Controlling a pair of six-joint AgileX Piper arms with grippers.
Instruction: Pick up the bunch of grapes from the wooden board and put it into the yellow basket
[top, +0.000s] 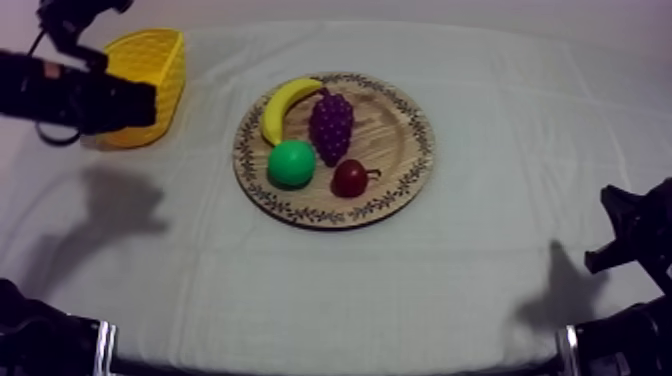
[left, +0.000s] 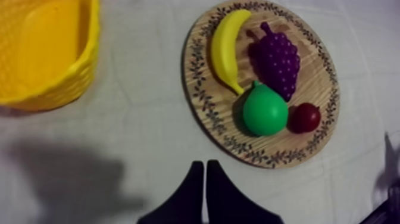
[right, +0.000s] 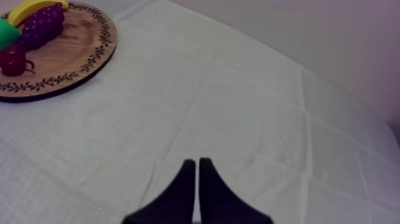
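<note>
The purple bunch of grapes (top: 330, 125) lies on the round wooden board (top: 396, 130) at the table's middle, between a banana (top: 285, 105), a green pear (top: 291, 164) and a small red fruit (top: 349, 178). The yellow basket (top: 152, 70) stands at the far left. My left arm (top: 80, 98) hangs over the cloth beside the basket. My left gripper (left: 205, 174) is shut on nothing, hovering short of the board (left: 313, 77), apart from the grapes (left: 278, 59). My right gripper (right: 197, 171) is shut and empty, low at the right, far from the board (right: 65, 50).
Bare grey-white cloth lies between the basket (left: 47, 53) and the board and across the whole front of the table. The right arm (top: 630, 235) rests near the table's right edge. The basket is empty inside.
</note>
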